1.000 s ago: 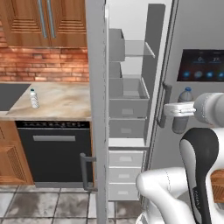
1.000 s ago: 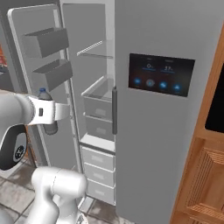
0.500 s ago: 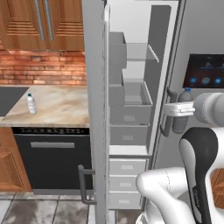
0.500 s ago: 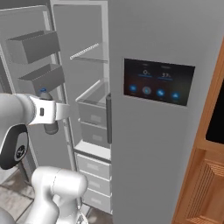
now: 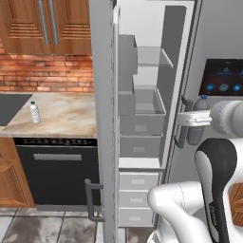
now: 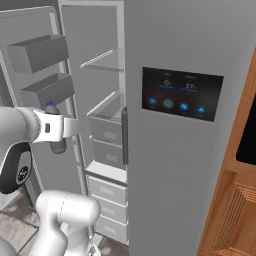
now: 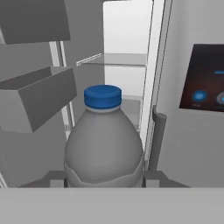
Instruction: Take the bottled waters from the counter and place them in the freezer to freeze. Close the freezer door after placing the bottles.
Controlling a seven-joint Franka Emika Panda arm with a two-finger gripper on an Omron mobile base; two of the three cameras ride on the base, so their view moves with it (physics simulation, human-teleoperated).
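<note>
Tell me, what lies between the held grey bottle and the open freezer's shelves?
Nothing: in the hand view, the stretch from the grey bottle to the freezer shelves is bare.

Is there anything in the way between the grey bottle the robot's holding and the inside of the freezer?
Nothing visible does. The gripper is shut on the dark grey bottle, upright in front of the freezer, whose door is swung wide. The open compartment lies straight ahead, its shelf bare.
</note>
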